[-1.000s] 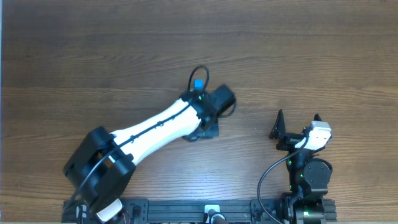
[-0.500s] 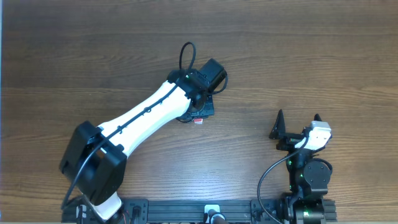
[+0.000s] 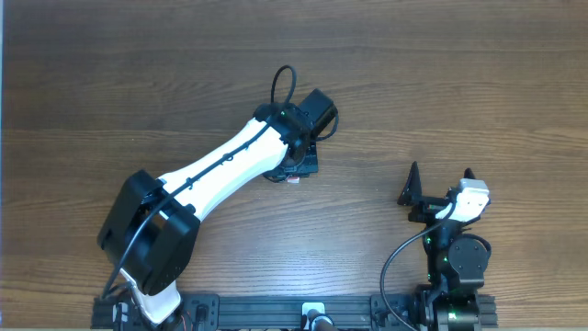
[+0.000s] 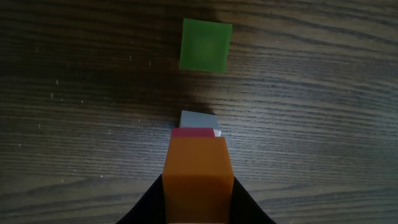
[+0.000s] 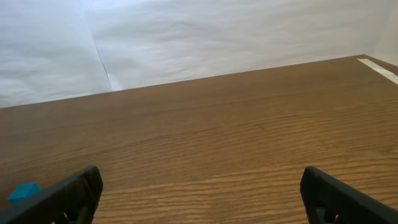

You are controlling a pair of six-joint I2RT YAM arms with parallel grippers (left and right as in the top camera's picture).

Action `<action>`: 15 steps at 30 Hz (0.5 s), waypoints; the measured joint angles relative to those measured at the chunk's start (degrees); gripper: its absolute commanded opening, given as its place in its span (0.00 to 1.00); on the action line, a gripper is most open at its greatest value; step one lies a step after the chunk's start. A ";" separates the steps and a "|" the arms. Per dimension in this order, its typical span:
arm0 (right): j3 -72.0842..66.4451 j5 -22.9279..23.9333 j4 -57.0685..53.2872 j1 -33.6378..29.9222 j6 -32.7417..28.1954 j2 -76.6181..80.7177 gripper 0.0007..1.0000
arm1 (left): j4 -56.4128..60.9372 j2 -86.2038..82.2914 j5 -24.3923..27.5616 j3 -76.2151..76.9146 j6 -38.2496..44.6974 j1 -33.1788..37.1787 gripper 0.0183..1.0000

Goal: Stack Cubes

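Now, the left end effector [image 4: 198, 214] is clenched around the orange cube [image 4: 198, 174].
Just ahead of its tips a red cube [image 4: 194, 132] and a grey cube [image 4: 199, 119] peek out. A green cube [image 4: 206, 45] lies farther ahead on the counter [image 4: 74, 93], well apart. The right end effector [image 5: 205, 199] is spread wide, a blue cube [image 5: 23, 191] beside one finger.

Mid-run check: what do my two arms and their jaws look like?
The left arm has a long white link with a black line along it, black joint housings, a looping black cable at the wrist and a green light. The right arm is mostly black with a white wrist block, green lights and a curved black cable. Both arms' jaws are black.
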 measured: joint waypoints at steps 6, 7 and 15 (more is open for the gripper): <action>0.00 0.00 0.02 0.00 0.00 -0.02 0.99 | -0.11 0.00 0.35 0.00 0.17 0.00 0.07; 0.00 0.00 0.00 0.00 0.04 0.00 0.99 | -0.28 0.00 0.48 0.00 0.17 0.00 0.07; 0.00 0.00 0.02 0.00 0.02 -0.02 0.99 | -0.59 0.00 1.18 0.00 1.20 -0.02 0.08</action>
